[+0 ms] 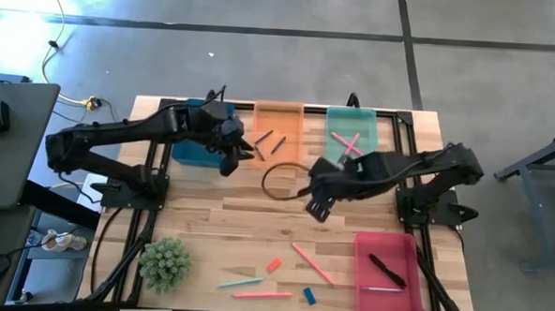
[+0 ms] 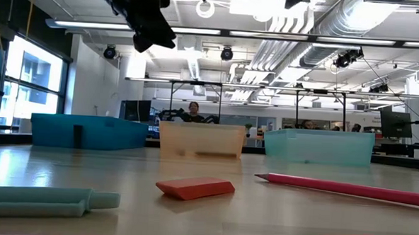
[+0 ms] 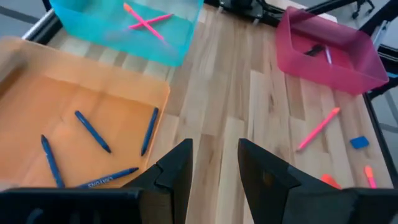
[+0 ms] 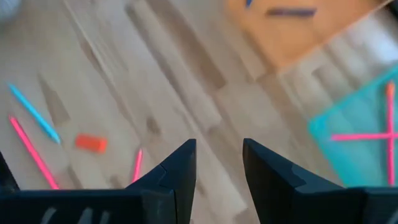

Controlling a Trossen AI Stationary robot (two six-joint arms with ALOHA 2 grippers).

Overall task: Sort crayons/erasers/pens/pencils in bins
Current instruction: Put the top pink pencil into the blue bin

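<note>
- Worktop [image 1: 256, 220]: we record a pale wooden slatted surface carrying four bins, loose stationery and a small green plant [image 1: 165, 261] near the front left corner.
- Blue bin [image 1: 191, 150]: back row, left; partly covered by the left arm. We cannot tell its contents.
- Orange bin [image 1: 279, 127]: back row, middle. We count four dark crayons [image 3: 92, 131] lying loose inside.
- Teal bin [image 1: 354, 131]: back row, right. Two pink pencils [image 3: 146, 22] lie crossed in it.
- Red-pink bin [image 1: 385, 273]: front right. It holds a black pen [image 1: 386, 270] and a thin pale stick.
- Loose on the worktop, front centre: one pink pencil [image 1: 312, 263] lying aslant, one light blue pencil [image 1: 240, 283], one further pink pencil [image 1: 262, 295], an orange-red eraser [image 1: 274, 264] and a blue eraser [image 1: 309, 295].
- Left gripper [image 1: 238, 152]: raised in the air beside the near edge of the orange bin; fingers apart, nothing between them.
- Right gripper [image 1: 315, 206]: over the bare middle of the worktop, in front of the teal bin; fingers apart, nothing between them.
- Dark cable loop [image 1: 281, 182]: in the air between the two grippers.
</note>
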